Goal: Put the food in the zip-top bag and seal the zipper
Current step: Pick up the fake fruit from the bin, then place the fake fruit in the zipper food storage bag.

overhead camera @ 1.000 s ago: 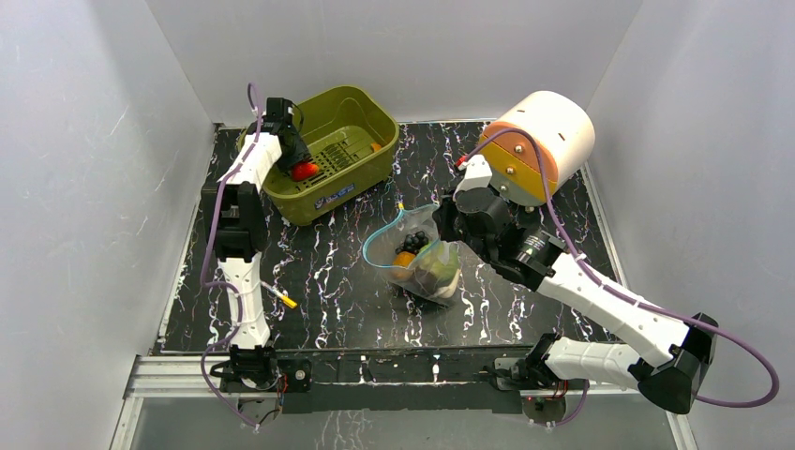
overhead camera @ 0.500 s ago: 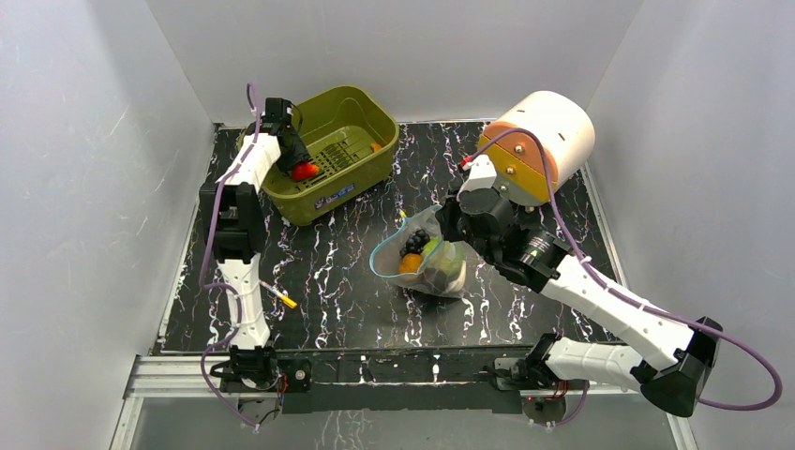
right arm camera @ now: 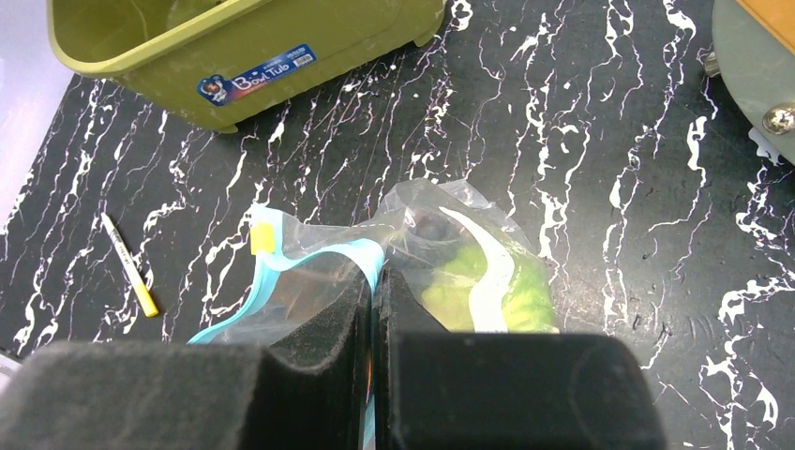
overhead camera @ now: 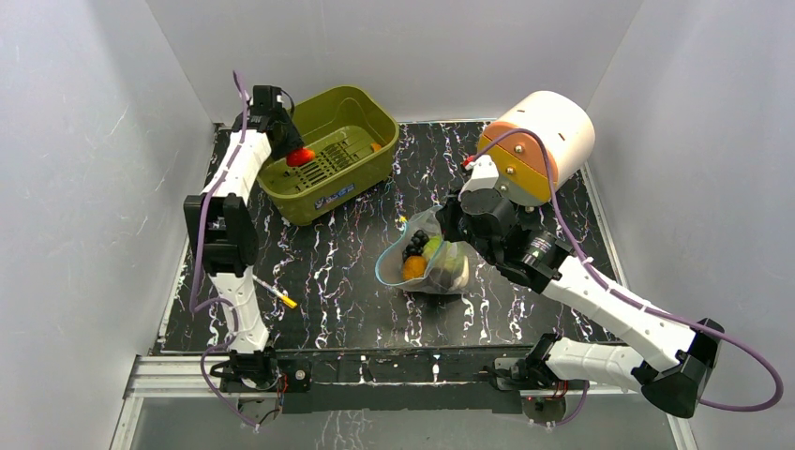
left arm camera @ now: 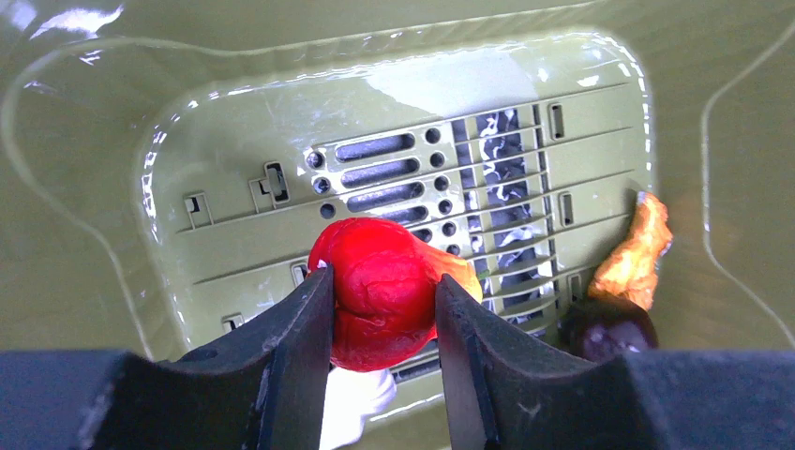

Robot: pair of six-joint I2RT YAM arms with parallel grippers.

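Marbled table (overhead camera: 328,277): olive bin (overhead camera: 319,199) back left, zip-top bag (overhead camera: 429,267) centre, stick (overhead camera: 277,293) front left, cylinder (overhead camera: 553,131) back right.

Bright, even light; white glare on the olive bin (left arm camera: 469,84).

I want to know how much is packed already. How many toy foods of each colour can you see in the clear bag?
Dark purple, the grapes: 1
Orange, the orange fruit: 1
Green, the cabbage: 1
Total showing inside the bag: 3
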